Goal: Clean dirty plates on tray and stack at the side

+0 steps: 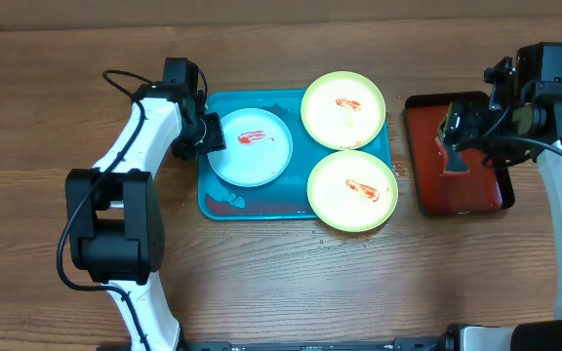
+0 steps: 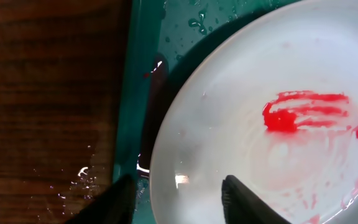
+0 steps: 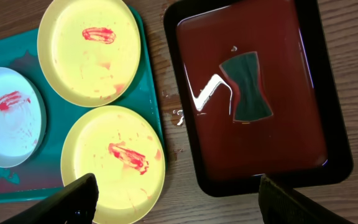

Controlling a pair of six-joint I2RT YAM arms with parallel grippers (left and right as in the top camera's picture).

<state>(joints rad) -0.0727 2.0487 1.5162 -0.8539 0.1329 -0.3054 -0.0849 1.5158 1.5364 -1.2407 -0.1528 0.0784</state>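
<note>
The turquoise tray (image 1: 261,200) holds three plates with red sauce smears. The pale blue-white plate (image 1: 250,146) is on its left. One yellow-green plate (image 1: 343,109) is at the back right, the other (image 1: 352,190) at the front right. My left gripper (image 1: 208,132) is open and low at the blue-white plate's left rim. In the left wrist view its fingers (image 2: 179,202) straddle that plate's (image 2: 260,124) edge, one over the tray (image 2: 142,74). My right gripper (image 1: 454,132) is open and empty above the red tray; in the right wrist view its fingers (image 3: 179,199) are spread wide.
A red tray with a black rim (image 3: 291,124) stands right of the turquoise tray and holds liquid and a dark green sponge (image 3: 246,87). Water drops (image 2: 82,177) lie on the wooden table by the turquoise tray's left edge.
</note>
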